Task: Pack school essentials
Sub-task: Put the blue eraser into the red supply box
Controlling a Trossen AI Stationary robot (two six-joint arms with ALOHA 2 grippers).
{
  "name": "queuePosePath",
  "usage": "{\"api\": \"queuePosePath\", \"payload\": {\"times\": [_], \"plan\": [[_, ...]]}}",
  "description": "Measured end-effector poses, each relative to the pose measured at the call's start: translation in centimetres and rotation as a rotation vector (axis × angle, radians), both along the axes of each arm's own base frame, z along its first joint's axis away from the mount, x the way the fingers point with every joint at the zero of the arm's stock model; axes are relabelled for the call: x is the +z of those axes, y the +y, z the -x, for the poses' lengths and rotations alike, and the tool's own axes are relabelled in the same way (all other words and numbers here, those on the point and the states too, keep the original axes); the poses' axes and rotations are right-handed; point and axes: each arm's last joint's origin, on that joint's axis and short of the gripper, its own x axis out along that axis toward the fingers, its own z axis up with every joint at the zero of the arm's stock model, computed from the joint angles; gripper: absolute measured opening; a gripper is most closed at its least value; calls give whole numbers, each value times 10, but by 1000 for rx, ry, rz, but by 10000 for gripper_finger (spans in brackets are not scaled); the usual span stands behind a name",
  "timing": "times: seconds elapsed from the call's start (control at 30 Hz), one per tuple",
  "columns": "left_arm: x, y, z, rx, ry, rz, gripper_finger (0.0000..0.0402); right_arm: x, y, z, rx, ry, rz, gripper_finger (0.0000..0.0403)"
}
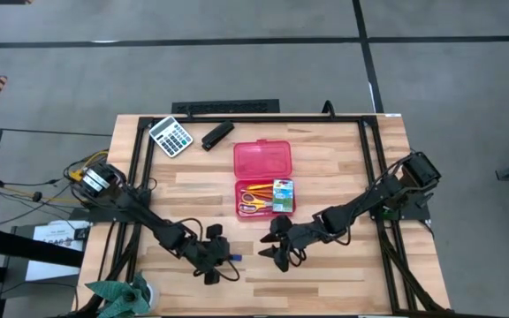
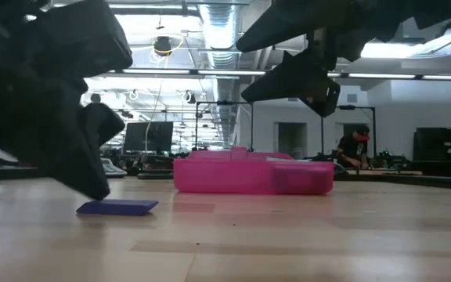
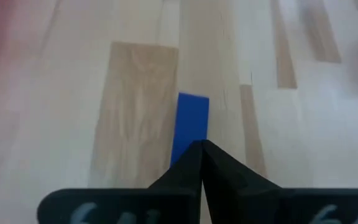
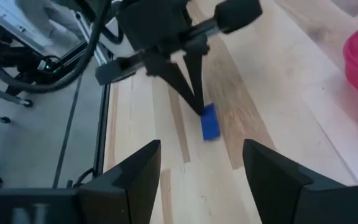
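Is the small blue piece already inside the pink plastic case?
No. The small flat blue piece lies on the wooden table, apart from the open pink plastic case.

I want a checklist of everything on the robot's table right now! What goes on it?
Surface: wooden table, bare in front.
Job's things: pink case open, holding scissors and a green-and-white packet; blue piece lying flat on the table outside the case.
Clutter: calculator and stapler at the far edge.
Grippers: left gripper shut, tips at the blue piece's end; right gripper open, nearby, empty.
Cables: wires beside the left arm's base.
Surroundings: a person at a far desk; green object at the table's near left corner.
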Motion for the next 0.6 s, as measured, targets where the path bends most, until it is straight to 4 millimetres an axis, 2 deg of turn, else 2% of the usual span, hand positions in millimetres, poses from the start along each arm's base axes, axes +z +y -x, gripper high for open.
{"api": "queuePosePath", "payload": {"times": [0.37, 0.5, 0.6], "plan": [[-10, -14, 6, 64, -14, 16, 0, -4, 7, 4, 20, 25, 24, 233], [-13, -21, 15, 91, -18, 25, 0, -17, 11, 5, 42, 70, 66, 233], [-18, -23, 23, 122, -22, 42, 0, -22, 18, -6, 62, 60, 84, 239]]}}
